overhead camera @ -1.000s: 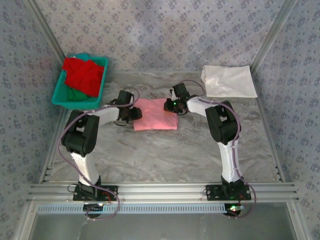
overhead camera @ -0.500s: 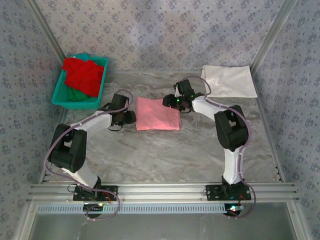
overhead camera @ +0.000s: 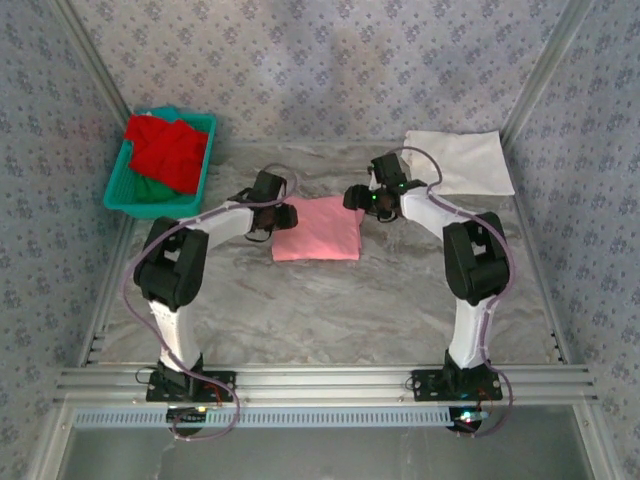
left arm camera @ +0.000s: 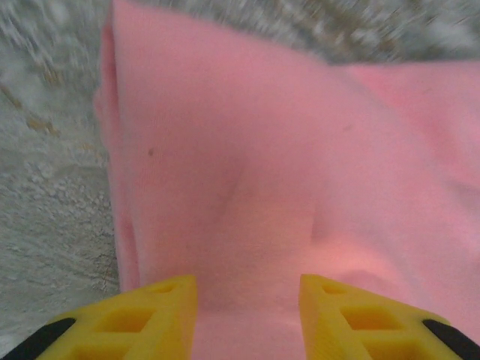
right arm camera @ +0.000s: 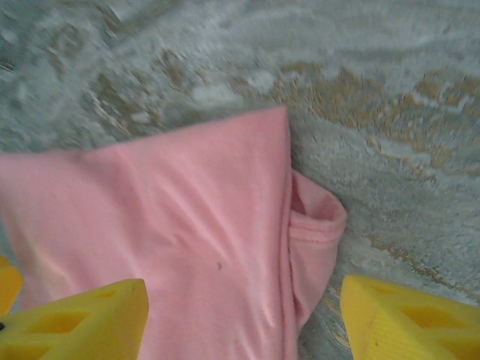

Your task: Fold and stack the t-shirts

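Left tool (overhead camera: 283,214), at nine o'clock, straddles the folded light pink cloth t-shirt (overhead camera: 316,228); I can't tell its grip. Right tool (overhead camera: 358,197), at two o'clock, hangs released, probably poised to lift.

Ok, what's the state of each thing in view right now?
pink t-shirt: folded, flat on the table.
white t-shirt: folded, flat at the far right.
teal basket: upright, holding shirts.
red t-shirts: crumpled in the teal basket, unfolded.
green t-shirt: bunched under the red ones.
left gripper: jaws part-way apart, pink cloth between; grip unclear.
right gripper: open over the pink t-shirt's corner.
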